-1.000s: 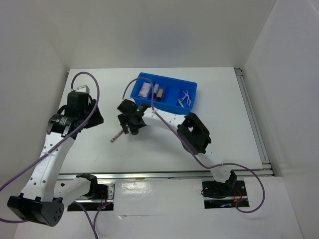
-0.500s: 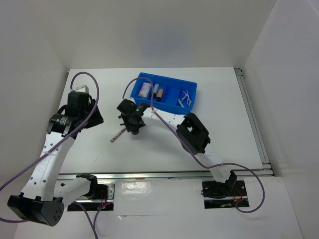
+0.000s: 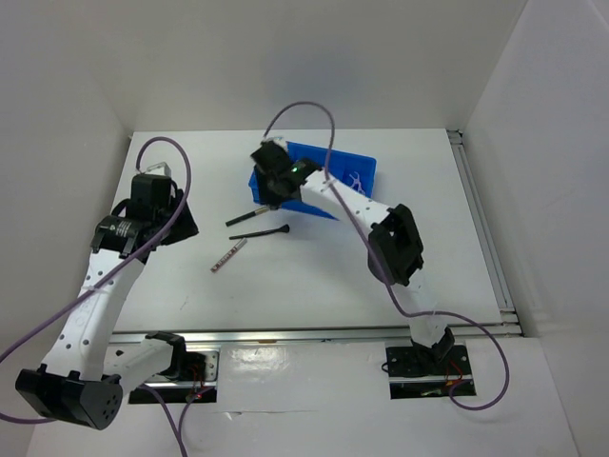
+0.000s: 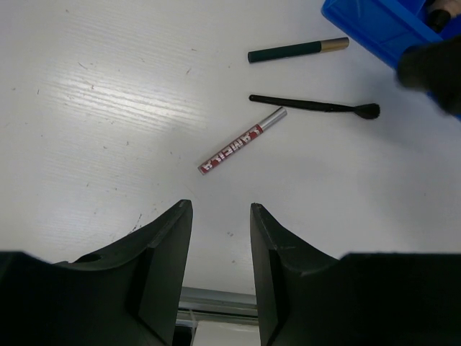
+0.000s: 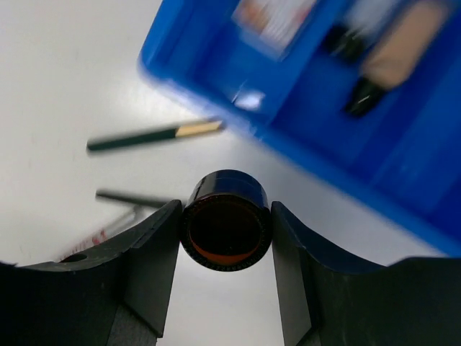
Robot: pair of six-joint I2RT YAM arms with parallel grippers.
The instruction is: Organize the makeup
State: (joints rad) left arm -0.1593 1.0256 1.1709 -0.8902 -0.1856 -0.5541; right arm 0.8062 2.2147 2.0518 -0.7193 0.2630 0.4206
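Note:
My right gripper (image 5: pixel 226 232) is shut on the brown round pot (image 5: pixel 226 229) and holds it in the air over the table, just off the left end of the blue tray (image 5: pixel 403 166). From above, the right gripper (image 3: pixel 274 190) hangs at that tray corner. In the tray lie a pinkish packet (image 5: pixel 276 16) and a beige black-tipped tube (image 5: pixel 400 50). On the table lie a dark pencil with a gold end (image 4: pixel 297 50), a black wand (image 4: pixel 313 107) and a red-and-silver stick (image 4: pixel 241 141). My left gripper (image 4: pixel 220 207) is open and holds nothing, high over the table to the left of the stick.
The blue tray (image 3: pixel 364 168) sits at the back centre, with pale tools (image 3: pixel 354 183) in its right compartment. White walls close in the table at the back and on both sides. A metal rail runs along the near edge (image 3: pixel 314 333).
The right gripper closed on the brown pot and carried it up and back from the table's middle to the tray's left end. The pencil and wand now show. The left arm has not moved.

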